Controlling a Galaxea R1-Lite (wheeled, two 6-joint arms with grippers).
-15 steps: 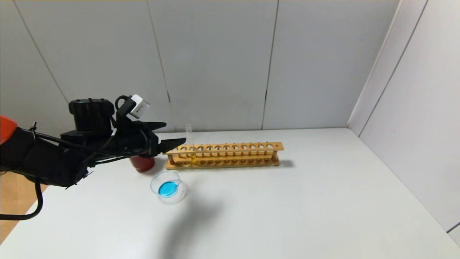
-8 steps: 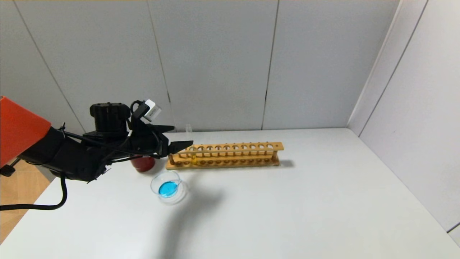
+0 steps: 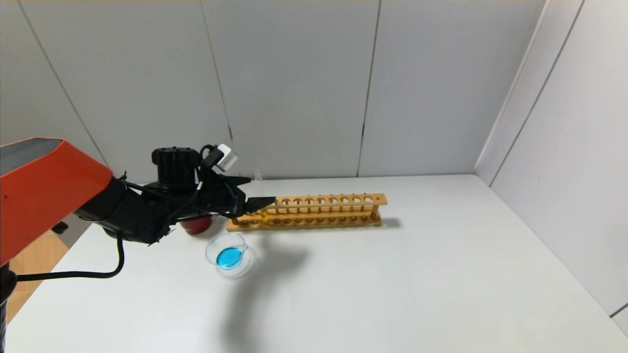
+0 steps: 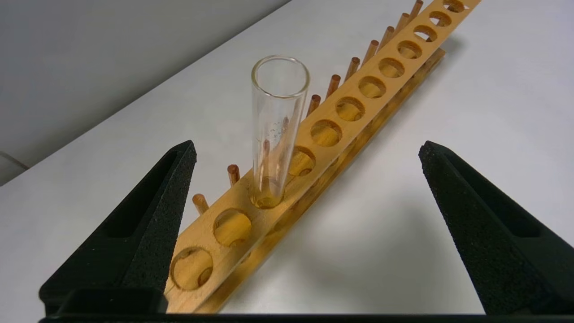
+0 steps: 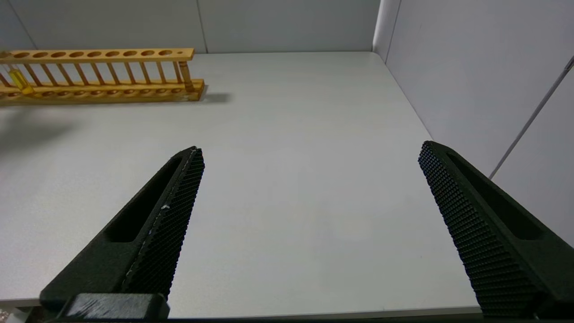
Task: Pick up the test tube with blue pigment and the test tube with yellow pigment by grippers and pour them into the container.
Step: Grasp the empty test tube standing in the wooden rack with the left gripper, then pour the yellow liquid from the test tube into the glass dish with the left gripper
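Red cup (image 3: 196, 224) mostly hidden behind left arm. Left gripper (image 3: 259, 191) has moved right since a second ago, fingers spread wide either side of the test tube with yellow pigment (image 4: 276, 130), not touching it; tube upright in rack (image 3: 314, 212) near its left end, yellow barely visible low down. Container (image 3: 229, 255) in front of the rack holds blue liquid. Right gripper (image 5: 309, 226) open, empty, over bare table (image 3: 417, 274).

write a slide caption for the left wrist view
Open left pincer lined up on the yellow-liquid tube standing in the wooden rack.
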